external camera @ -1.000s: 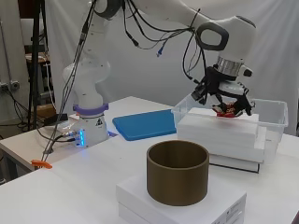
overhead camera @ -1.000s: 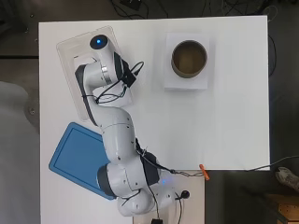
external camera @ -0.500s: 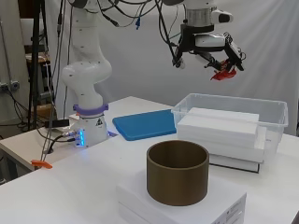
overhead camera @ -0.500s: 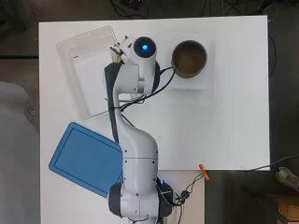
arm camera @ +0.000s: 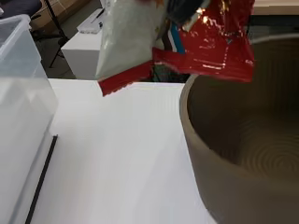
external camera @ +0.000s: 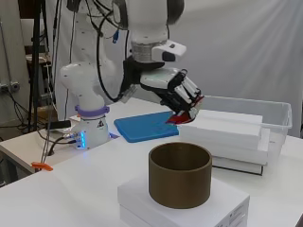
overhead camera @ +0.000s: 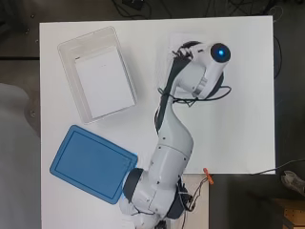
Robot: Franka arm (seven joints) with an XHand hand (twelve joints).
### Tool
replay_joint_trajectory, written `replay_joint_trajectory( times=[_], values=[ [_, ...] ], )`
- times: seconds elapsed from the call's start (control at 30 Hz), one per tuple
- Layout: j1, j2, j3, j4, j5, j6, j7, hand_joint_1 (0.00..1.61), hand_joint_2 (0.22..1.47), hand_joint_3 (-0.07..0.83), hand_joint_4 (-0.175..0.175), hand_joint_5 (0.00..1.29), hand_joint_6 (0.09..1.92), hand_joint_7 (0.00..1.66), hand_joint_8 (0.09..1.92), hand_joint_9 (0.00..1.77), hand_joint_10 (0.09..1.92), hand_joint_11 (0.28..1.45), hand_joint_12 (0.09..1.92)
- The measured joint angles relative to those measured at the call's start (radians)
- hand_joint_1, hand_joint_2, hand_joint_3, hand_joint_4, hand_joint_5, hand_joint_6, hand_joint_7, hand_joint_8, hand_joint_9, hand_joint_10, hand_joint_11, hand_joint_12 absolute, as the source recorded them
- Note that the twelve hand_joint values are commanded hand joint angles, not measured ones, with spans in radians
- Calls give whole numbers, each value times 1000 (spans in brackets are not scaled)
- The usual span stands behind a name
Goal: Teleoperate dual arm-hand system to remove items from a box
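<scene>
You're looking at a red foil packet (arm camera: 205,42) with a pale, silvery face, hanging crumpled in the air close to the camera. One end of it hangs over the rim of the brown round container (arm camera: 243,154), whose ridged inside shows. Beside the container lies the bare white surface (arm camera: 117,163). Across that stretch stands the clear plastic box (arm camera: 21,107), with a thin dark line along its foot.

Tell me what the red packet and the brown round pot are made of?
The red packet held in the hand looks like shiny plastic or foil film: it crinkles and glints. The brown round pot looks like matte cardboard or paper tube, perhaps wood: dull surface, faint rings on its inner bottom.
</scene>
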Motion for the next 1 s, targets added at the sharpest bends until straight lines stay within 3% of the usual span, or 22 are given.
replay_joint_trajectory(
  times=[0.07,0.13,0.2,0.27,0.33,0.47,0.57,0.6,0.63,0.73,0.87,1.0],
  values=[
    [-11,-111,-5,-129,-34,14,9,1339,1179,1,-117,653,1491,796,1134,1043,1003,691,595],
    [-26,-222,-13,-233,-71,25,24,1340,1195,1,-155,630,1497,763,1197,991,1084,672,679],
    [-35,-267,-29,-271,-91,39,39,1339,1212,-2,-171,608,1488,739,1263,943,1194,641,852],
    [-39,-259,-39,-267,-95,43,47,1335,1227,-1,-175,590,1485,717,1325,898,1305,614,1028],
    [-30,-228,-60,-243,-98,41,60,1328,1227,-1,-127,592,1429,725,1363,908,1338,598,1116],
    [5,-164,-104,-168,-76,13,61,1347,1215,1,-171,616,1248,753,1419,929,1369,596,1169],
    [-29,-51,-100,-58,-87,-9,89,1181,1289,5,-122,596,1382,730,1625,883,1622,607,1387],
    [-26,-30,-124,-41,-123,-17,116,1156,1307,6,-119,584,1412,711,1679,879,1704,609,1448],
    [-1,-30,-172,-33,-160,-23,140,1154,1314,4,-139,588,1395,699,1722,879,1761,611,1492],
    [115,-94,-365,-14,-192,-26,155,1168,1306,-1,-171,602,1309,724,1707,907,1686,598,1484],
    [251,-166,-627,21,-167,-46,160,1176,1296,0,-175,600,1324,754,1659,921,1558,597,1436],
    [445,-293,-811,56,-284,-75,239,1177,1294,0,-175,595,1329,763,1645,945,1481,612,1466]
  ],
)
